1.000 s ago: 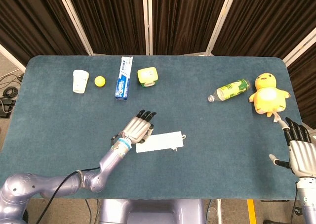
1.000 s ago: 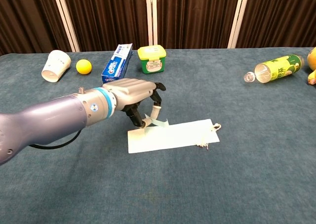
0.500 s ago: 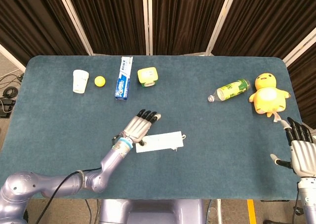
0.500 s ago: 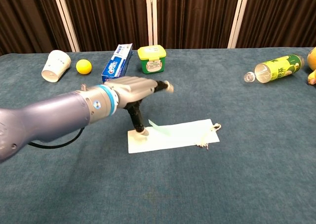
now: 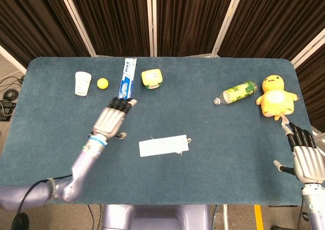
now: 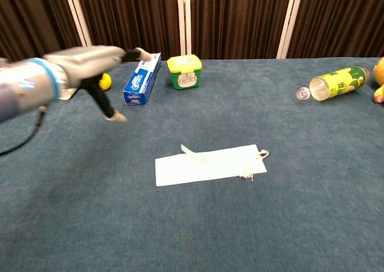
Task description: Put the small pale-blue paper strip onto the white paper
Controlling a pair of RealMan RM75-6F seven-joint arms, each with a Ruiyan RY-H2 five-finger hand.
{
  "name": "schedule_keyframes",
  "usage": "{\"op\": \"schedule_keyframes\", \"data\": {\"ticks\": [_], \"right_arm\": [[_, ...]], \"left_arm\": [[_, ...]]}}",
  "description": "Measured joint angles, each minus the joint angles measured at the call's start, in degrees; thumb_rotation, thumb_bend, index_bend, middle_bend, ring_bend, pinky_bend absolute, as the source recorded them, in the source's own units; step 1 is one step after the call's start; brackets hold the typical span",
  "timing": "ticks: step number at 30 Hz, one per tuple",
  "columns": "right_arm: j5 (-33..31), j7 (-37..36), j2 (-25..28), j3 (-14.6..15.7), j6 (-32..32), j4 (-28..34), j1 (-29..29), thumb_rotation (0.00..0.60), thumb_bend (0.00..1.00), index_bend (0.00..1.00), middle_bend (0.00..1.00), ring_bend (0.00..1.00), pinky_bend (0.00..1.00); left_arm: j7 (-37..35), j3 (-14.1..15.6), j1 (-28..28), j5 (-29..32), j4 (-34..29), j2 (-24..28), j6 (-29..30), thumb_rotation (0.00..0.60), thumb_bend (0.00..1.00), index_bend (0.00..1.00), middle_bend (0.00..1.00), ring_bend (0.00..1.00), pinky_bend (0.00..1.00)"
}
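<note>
We are seeing a dark curtain wall (image 5: pixel 193 17) with pale vertical strips behind a table (image 5: pixel 61 138) covered in blue-green cloth. On this cloth, we are taking the white paper (image 6: pixel 210 165) as our landmark. Far right of it, a yellow plush chick (image 5: pixel 276 96) is lying, and beside it a green bottle (image 6: pixel 333 83) is resting on its side; its yellow label has print too small for us to read. Behind the paper, a blue toothpaste box (image 6: pixel 143 78) is showing writing we cannot make out, next to a yellow-lidded tub (image 6: pixel 184 71). Further left are a yellow ball (image 5: pixel 102 83) and a white cup (image 5: pixel 83 83).

The small pale-blue paper strip (image 6: pixel 193 154) is now lying on the paper's rear left edge. The left hand (image 5: pixel 111 120), which was pinching the strip there a second ago, has moved away to the left, fingers spread and holding nothing. The right hand (image 5: pixel 303 156) is staying far right, fingers apart.
</note>
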State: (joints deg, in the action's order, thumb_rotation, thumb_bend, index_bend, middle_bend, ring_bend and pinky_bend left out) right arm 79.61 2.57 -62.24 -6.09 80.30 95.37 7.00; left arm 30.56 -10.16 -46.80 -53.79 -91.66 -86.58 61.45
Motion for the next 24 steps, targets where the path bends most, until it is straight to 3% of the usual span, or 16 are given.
{"op": "schedule_keyframes", "data": {"ticks": [14,20,24], "right_arm": [[1.24,2.18,-0.78,0.71,-0.19,0.75,0.40,0.600,0.05,0.10,0.00,0.00,0.00],[1.50,2.51,-0.77,0.80,0.10,0.94,0.35,0.600,0.05,0.10,0.00,0.00,0.00],[1.72,2.71,-0.76,1.15,-1.03,1.00,0.75,0.600,0.05,0.10,0.00,0.00,0.00]], "left_arm": [[-4.55,8.20,19.34,-6.27,-14.61,18.67,20.99,0.600,0.00,0.00,0.00,0.00,0.00],[-9.73,11.81,26.40,-10.26,-15.43,22.27,24.46,0.600,0.00,0.00,0.00,0.00,0.00],[-10.14,12.70,28.63,-13.53,-16.04,23.58,26.75,0.600,0.00,0.00,0.00,0.00,0.00]]}}
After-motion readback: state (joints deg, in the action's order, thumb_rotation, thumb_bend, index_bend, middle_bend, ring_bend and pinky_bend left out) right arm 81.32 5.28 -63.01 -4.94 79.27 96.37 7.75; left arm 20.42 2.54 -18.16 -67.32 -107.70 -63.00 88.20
